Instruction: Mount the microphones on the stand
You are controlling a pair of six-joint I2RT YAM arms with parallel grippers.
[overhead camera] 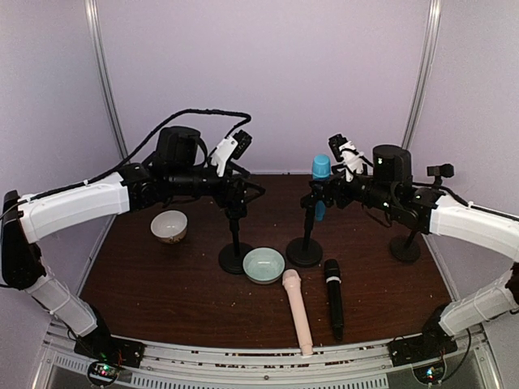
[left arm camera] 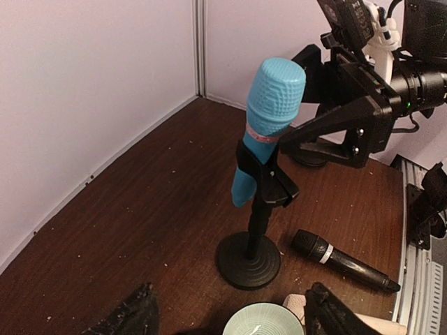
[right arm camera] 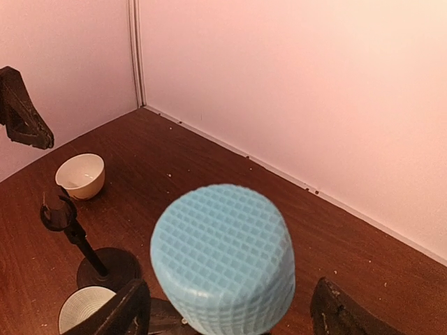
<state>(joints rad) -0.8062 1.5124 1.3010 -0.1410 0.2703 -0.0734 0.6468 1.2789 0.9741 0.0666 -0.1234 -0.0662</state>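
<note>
Blue microphone (left arm camera: 269, 112) on stand (left arm camera: 249, 262) | left tool (left arm camera: 230, 310), right tool (right arm camera: 227, 310) spread | pink microphone (overhead camera: 297, 312) whole only overhead

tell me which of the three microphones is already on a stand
The light blue microphone, clipped head-up in the middle stand; the pink one and the black one lie flat on the table.

The left arm (overhead camera: 77, 203) rises from its base at the near left corner, bends at the elbow and stretches its white forearm inward, roughly level. Its left pincer (overhead camera: 235, 191) points toward the middle with the jaws spread wide and both fingers (left arm camera: 133, 315) well apart. The right arm (overhead camera: 474, 223) mirrors this from the near right corner, forearm reaching inward and roughly level, and the right pincer (overhead camera: 318, 188) faces the left one across a gap, its fingers (right arm camera: 339, 310) likewise parted.
</note>
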